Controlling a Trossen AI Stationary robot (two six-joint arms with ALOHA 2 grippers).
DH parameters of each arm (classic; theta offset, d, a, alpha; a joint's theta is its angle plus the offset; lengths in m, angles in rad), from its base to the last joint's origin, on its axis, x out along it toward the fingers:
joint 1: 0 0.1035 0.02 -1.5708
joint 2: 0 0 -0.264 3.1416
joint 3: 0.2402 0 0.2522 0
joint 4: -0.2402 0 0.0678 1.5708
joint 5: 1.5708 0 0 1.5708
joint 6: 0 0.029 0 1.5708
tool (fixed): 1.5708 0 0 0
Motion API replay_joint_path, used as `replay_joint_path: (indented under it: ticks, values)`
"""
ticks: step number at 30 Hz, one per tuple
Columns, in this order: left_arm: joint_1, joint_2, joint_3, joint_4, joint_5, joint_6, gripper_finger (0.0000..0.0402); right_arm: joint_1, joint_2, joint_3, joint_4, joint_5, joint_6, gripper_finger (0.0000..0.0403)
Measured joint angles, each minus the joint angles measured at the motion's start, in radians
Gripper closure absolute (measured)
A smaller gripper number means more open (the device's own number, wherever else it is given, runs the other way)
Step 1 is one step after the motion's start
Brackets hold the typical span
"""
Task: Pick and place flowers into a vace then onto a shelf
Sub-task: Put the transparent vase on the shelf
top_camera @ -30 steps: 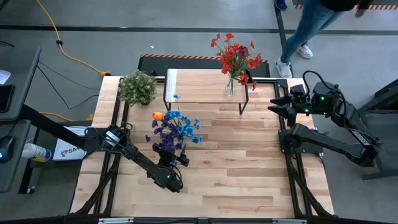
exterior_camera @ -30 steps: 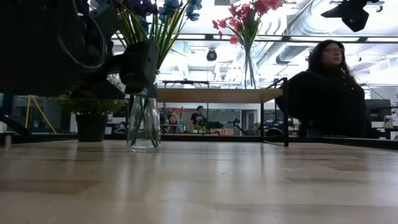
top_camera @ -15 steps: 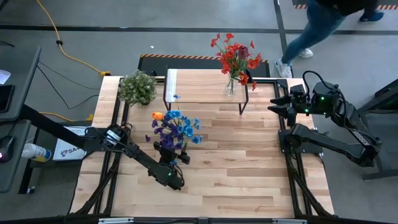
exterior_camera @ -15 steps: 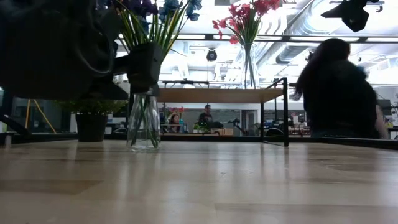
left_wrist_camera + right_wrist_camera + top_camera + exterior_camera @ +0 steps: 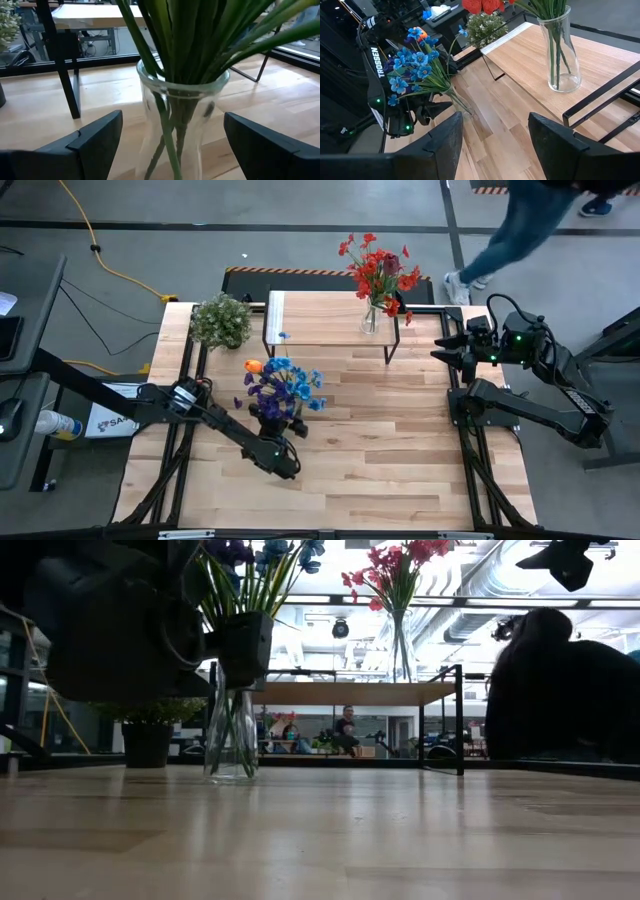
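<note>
A clear glass vase (image 5: 180,115) stands on the tabletop by its base (image 5: 231,772). It holds long green stems with blue, purple and one orange bloom (image 5: 283,385). My left gripper (image 5: 172,145) is open and level with the vase's neck, one finger on each side, with a gap on both sides. In the high view my left gripper (image 5: 275,426) lies just on the near side of the vase. A second vase of red flowers (image 5: 372,300) stands on the shelf (image 5: 320,320). My right gripper (image 5: 447,346) waits open, high at the table's right edge.
A bushy pale-green plant in a dark pot (image 5: 221,320) stands at the far left, beside the shelf. The shelf's black legs (image 5: 459,720) reach down to the tabletop. A person (image 5: 560,690) passes behind the table's far right. Bare wood lies between the vase and my right arm.
My left gripper has shifted a little toward the table's far side, staying around the vase's neck. The vase and flowers have stayed put. A person has walked past behind the far right of the table.
</note>
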Motion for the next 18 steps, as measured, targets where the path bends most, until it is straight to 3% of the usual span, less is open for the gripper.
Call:
replay_joint_path:
  ticks: [18]
  values:
    - [0.028, 0.0, 0.0, 0.011, 0.01, 0.0, 0.0023, 0.0, 0.0, 0.0, 0.0, 0.0, -0.022, 0.0185]
